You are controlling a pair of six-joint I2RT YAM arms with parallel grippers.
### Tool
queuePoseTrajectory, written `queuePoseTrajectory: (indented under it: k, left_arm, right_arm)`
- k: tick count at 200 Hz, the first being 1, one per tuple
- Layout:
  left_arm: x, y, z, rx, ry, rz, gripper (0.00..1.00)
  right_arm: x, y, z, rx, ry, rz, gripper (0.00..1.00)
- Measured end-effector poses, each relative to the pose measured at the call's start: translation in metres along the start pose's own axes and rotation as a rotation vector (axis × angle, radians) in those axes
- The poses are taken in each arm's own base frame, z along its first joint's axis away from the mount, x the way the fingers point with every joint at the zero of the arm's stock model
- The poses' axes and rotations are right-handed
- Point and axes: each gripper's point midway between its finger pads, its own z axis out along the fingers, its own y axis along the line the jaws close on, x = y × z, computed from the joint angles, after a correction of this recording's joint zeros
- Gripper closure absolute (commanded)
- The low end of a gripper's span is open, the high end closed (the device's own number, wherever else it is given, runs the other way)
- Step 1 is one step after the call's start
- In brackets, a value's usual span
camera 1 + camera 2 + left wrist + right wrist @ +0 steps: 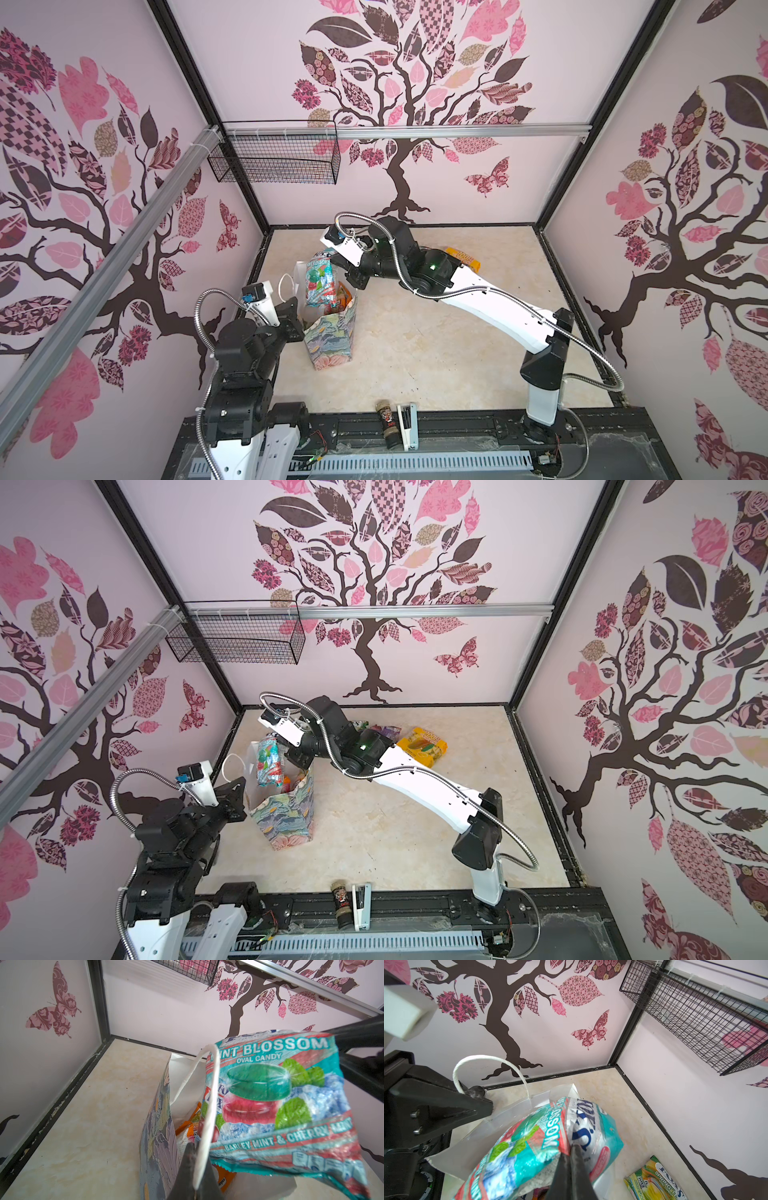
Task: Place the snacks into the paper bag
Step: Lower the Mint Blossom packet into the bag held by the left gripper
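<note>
The floral paper bag (330,340) (286,816) stands open at the left of the table. My left gripper (296,326) (195,1159) is shut on its white cord handle (209,1093) (488,1058). My right gripper (338,266) (574,1148) is shut on a teal Mint Blossom packet (320,282) (280,1095) near its top end. The packet hangs partly inside the bag's mouth. Orange packets (187,1124) lie inside the bag. A yellow packet (422,746), a purple one (388,730) and a green-yellow one (654,1178) lie on the table behind my right arm.
A dark spice jar (386,424) and a white stapler (407,426) lie at the table's front edge. A black wire basket (274,153) hangs on the back wall at the left. Walls close in the table on three sides.
</note>
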Motion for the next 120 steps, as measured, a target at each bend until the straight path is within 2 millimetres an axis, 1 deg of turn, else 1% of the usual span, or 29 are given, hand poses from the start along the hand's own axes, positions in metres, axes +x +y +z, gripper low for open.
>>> queuePoseTrajectory:
  k: [72, 84, 120]
  left_arm:
    - [0.0, 0.0, 0.0, 0.0, 0.0, 0.0, 1.0]
    - [0.0, 0.0, 0.0, 0.0, 0.0, 0.0, 1.0]
    - [0.0, 0.0, 0.0, 0.0, 0.0, 0.0, 1.0]
  right_arm:
    - [0.011, 0.007, 0.009, -0.038, 0.029, 0.014, 1.0]
    - [0.014, 0.008, 0.013, -0.047, 0.033, 0.018, 1.0]
    - [0.037, 0.013, 0.033, -0.067, 0.082, 0.049, 1.0]
